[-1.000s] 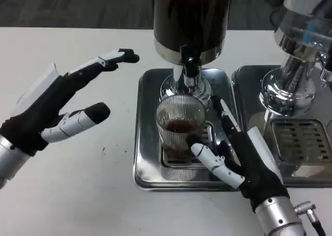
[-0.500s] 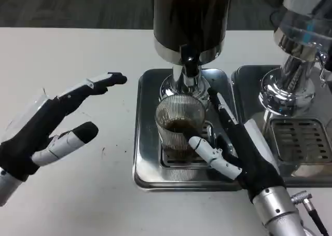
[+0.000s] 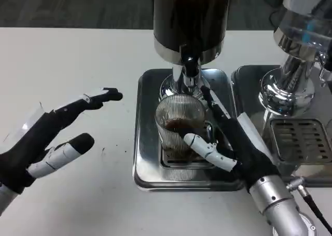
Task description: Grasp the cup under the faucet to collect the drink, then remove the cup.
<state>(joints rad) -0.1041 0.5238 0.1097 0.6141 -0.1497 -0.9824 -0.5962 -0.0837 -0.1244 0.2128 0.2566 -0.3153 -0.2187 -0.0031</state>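
A ribbed clear glass cup [image 3: 180,123] with a little dark drink in it stands on the steel drip tray [image 3: 148,158], right under the faucet [image 3: 190,66] of the dark dispenser [image 3: 190,18]. My right hand [image 3: 233,142] is open around the cup from the right. Its thumb lies across the cup's lower front and its fingers [image 3: 213,103] run along the cup's right rear side. My left hand [image 3: 49,135] hovers over the table to the left of the tray, fingers spread and holding nothing.
A second steel dispenser [image 3: 295,65] with its own drip tray and grate [image 3: 301,140] stands at the right, close to my right forearm. White table stretches out to the left and in front.
My left hand has drawn back down and to the left, away from the dispenser. My right hand has slid forward and its thumb rests against the cup's front. The cup stays in place.
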